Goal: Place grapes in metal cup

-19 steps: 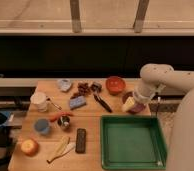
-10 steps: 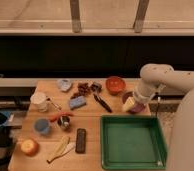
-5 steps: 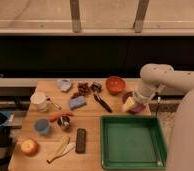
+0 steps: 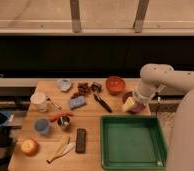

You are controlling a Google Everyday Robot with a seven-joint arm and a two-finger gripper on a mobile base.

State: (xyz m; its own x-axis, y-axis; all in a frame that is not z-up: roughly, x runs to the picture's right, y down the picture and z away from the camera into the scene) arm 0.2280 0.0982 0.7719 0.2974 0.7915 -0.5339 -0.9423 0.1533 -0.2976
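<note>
At the near left corner of the light wooden table (image 4: 92, 131) sits a round orange-yellow fruit (image 4: 29, 146). Farther back on that side stands a large white mug (image 4: 39, 100), and between the two is a short blue cup (image 4: 41, 125).

Just right of the blue cup stands the small, shiny silver metal cup (image 4: 64, 122), upright and dark inside. A thin orange-red piece (image 4: 59, 116) lies just beyond it. Near the front edge lie a pale, long curved fruit (image 4: 61, 148) and a flat black rectangular remote (image 4: 81, 140).

Toward the far side are a pale blue-grey dish (image 4: 64, 84) and a blue rectangular sponge (image 4: 77, 102). The grapes (image 4: 82, 90), a lumpy bunch of dark reddish-purple berries, rest on the tabletop (well apart from the metal cup, beyond it and slightly right).

A long black utensil (image 4: 104, 103) lies slanted to the right of them, and a round red-orange bowl (image 4: 115, 84) sits at the far edge. A green rectangular plastic tray (image 4: 132, 155) fills the near right.

The white arm (image 4: 162, 76) enters from the right, bends at a rounded elbow and slopes down and left. Its gripper (image 4: 132, 104) hangs well above the tabletop near the table's right edge, just beyond the tray's far rim. The fingers are spread apart, far from both grapes and cup. A small dark red shape lies under it.
</note>
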